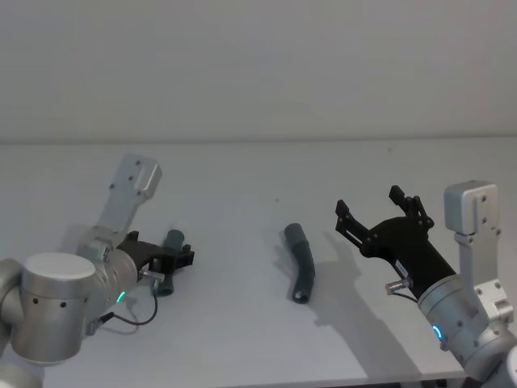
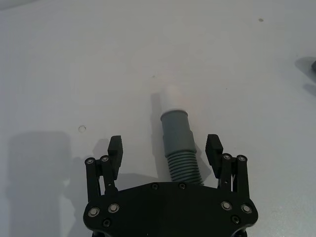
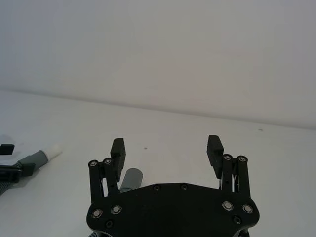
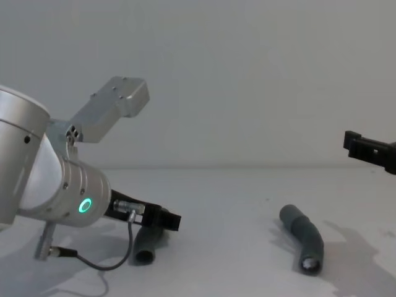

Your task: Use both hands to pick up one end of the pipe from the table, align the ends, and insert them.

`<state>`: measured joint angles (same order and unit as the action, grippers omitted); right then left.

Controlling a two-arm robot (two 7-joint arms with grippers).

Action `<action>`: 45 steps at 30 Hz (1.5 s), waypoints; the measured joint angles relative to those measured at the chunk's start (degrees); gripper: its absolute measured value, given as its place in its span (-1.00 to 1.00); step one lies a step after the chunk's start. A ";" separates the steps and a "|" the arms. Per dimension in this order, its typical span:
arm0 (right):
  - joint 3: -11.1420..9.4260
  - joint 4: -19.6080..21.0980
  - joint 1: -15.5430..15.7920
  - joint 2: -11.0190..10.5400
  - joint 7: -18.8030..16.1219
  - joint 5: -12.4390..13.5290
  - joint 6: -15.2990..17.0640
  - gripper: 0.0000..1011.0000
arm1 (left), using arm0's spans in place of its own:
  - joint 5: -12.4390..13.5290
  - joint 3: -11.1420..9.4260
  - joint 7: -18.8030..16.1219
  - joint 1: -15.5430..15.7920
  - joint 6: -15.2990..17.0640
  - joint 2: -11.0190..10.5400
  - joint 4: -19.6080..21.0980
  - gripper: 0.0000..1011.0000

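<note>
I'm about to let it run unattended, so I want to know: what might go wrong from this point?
The left gripper, open, straddles the white-tipped piece at its ribbed section; closing there may flex it and skew the white tip. The right gripper, open, hovers above the table, right of the other piece; that bent piece may roll when pinched.

We see the left arm (image 1: 56,303) and the right arm (image 1: 467,317) as silver cylinders, each with a grey boxy block (image 1: 136,182). A green ring light (image 4: 85,205) glows on the left one, where a thin dark cable (image 4: 129,235) hangs. The left gripper (image 2: 165,145) and the right gripper (image 3: 167,148) are black and angular, with silver screws (image 3: 227,205).
</note>
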<state>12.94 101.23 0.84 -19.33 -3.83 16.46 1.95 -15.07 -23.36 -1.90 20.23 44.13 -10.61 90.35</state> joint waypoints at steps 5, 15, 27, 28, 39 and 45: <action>0.00 0.00 0.00 0.00 0.00 0.00 0.00 0.98 | 0.19 0.08 -0.11 -0.04 0.37 0.27 -0.27 0.98; 0.00 0.00 0.00 0.00 0.00 0.00 0.00 0.98 | 0.66 0.12 -0.08 0.14 0.85 0.76 -1.26 0.98; 0.00 0.00 0.00 0.00 0.00 0.00 0.00 0.98 | 1.07 0.07 0.52 0.44 0.73 1.08 -2.02 0.86; 0.00 0.00 0.00 0.00 0.00 0.00 0.00 0.98 | 1.08 0.07 0.54 0.45 0.72 1.09 -2.04 0.77; 0.00 0.00 0.00 0.00 0.00 0.00 0.00 0.98 | 1.26 0.05 0.71 0.54 0.54 1.24 -2.31 0.05; 0.00 0.00 0.00 0.00 0.00 0.00 0.00 0.98 | 1.31 0.05 0.73 0.57 0.49 1.23 -2.39 -0.29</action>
<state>12.94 101.23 0.84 -19.33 -3.82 16.46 1.95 -13.77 -23.31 -1.18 20.81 44.62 -9.38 87.96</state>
